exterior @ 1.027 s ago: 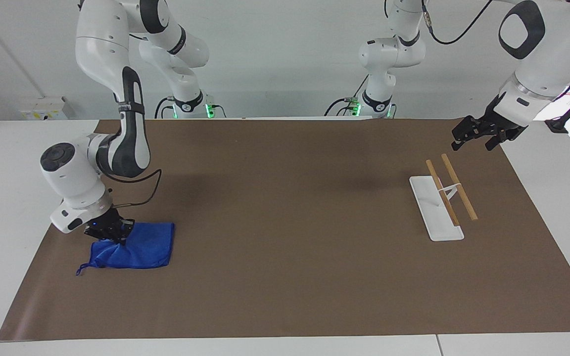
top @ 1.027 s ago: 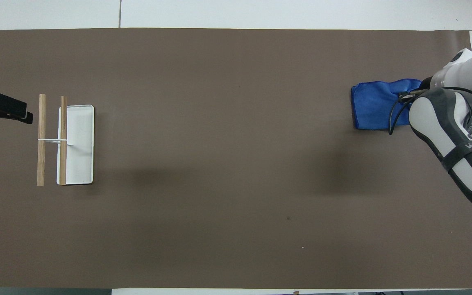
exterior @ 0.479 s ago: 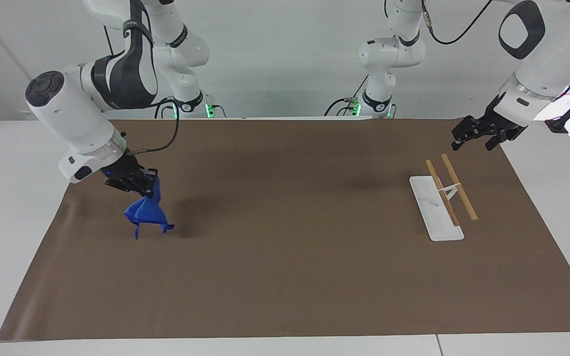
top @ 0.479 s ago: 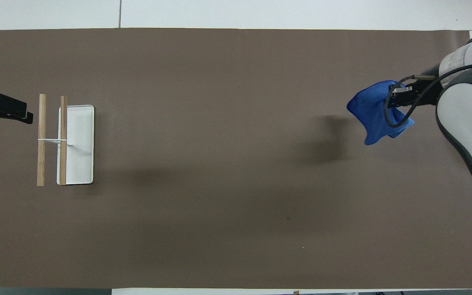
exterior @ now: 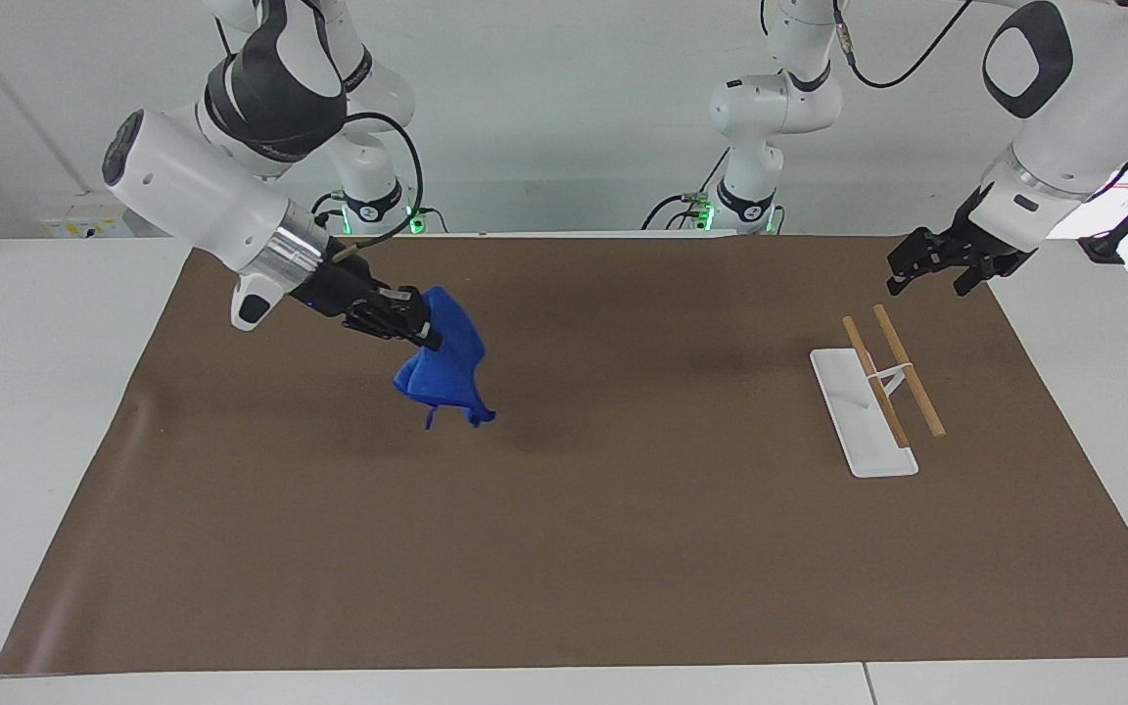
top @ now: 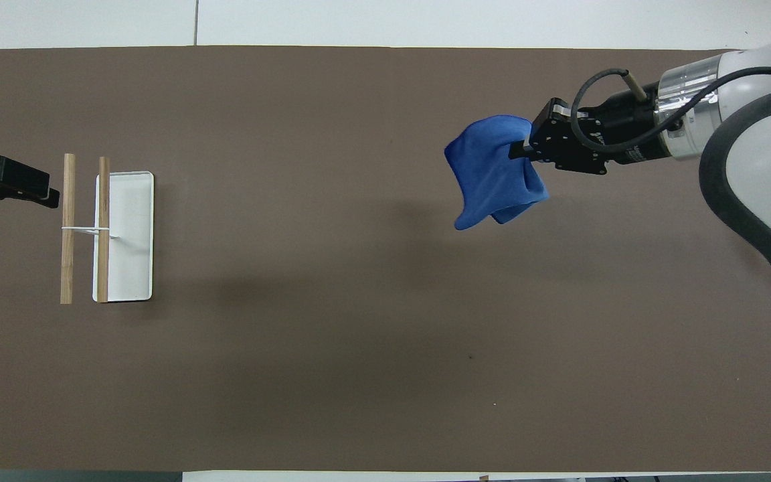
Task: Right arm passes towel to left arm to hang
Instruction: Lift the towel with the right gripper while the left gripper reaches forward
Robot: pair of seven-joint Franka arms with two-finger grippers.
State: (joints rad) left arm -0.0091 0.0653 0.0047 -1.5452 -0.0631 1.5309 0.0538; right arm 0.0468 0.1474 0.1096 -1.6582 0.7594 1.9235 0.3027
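Right arm reaches out over the brown mat on the counter, its wrist slanting downward. The right tool is clenched on the towel, gripping it by an upper edge. The towel hangs free in the air, bunched and folded, its lower corners and thin loop dangling clear of the mat. In the overhead view the towel droops from the right tool over the mat, toward the left arm's end of the counter; a black cable loops from the wrist of the right arm.

Left arm waits at its own end of the counter. The left tool hangs in the air over the mat's edge, just beside the rack; it is released. In the overhead view the left tool lies just beside the rack's outer rod.

The rack stands on the mat at the left arm's end: a white tray base carrying 2 parallel wooden rods joined by a white bracket. Nothing hangs on the rods. Towel and rack are well apart.
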